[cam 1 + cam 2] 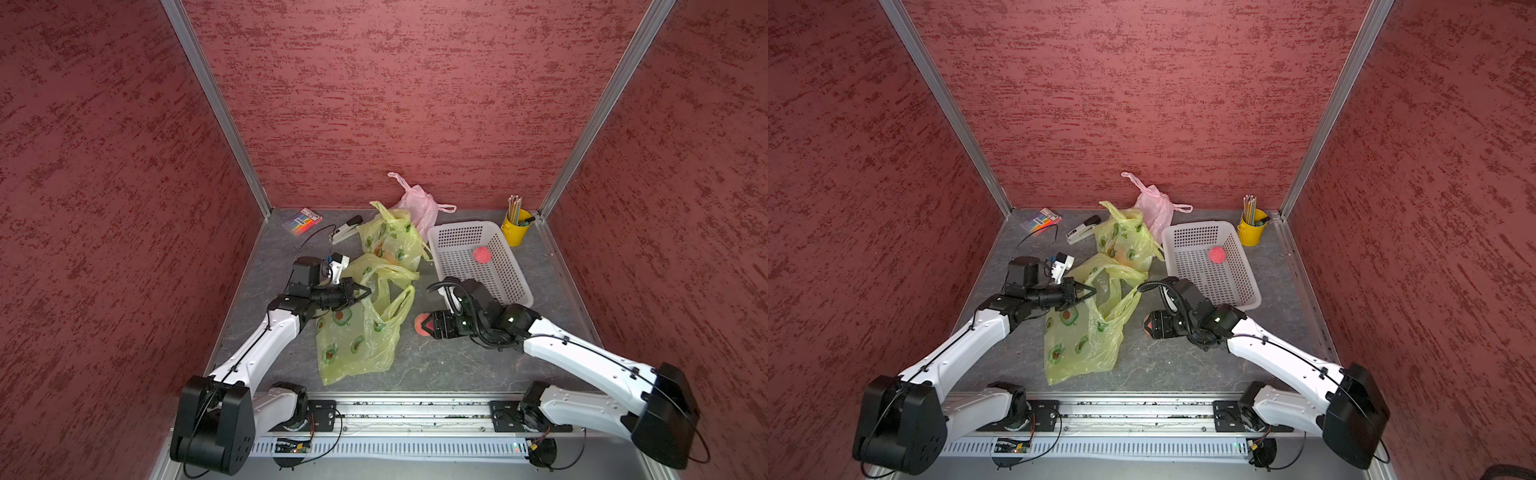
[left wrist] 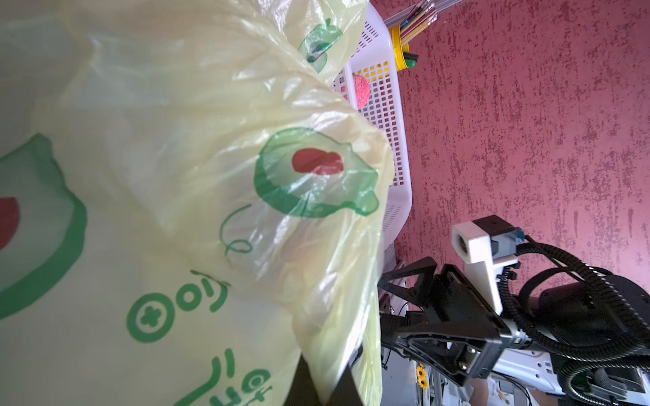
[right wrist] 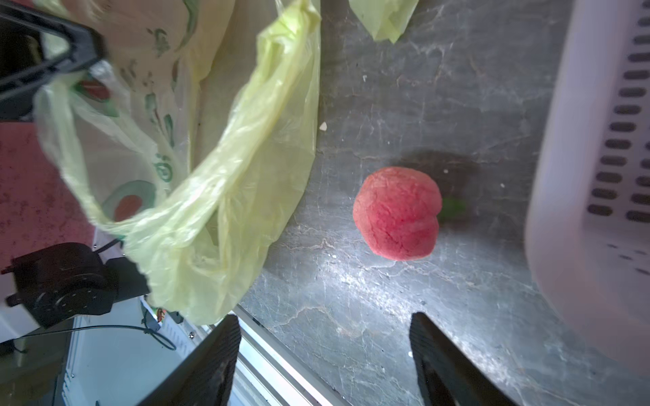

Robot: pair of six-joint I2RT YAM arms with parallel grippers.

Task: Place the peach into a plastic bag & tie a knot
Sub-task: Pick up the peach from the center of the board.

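A pink-red peach lies on the grey table just beyond my right gripper's open fingertips, with nothing between them. In both top views that peach is half covered by the right gripper. The yellow-green plastic bag with an avocado print lies left of it. My left gripper is shut on the bag's upper edge and holds it lifted. One bag handle hangs loose toward the peach.
A white perforated basket at the right holds a second peach. Behind stand a filled yellow-green bag, a pink bag, a yellow cup of pencils, a stapler and a marker pack.
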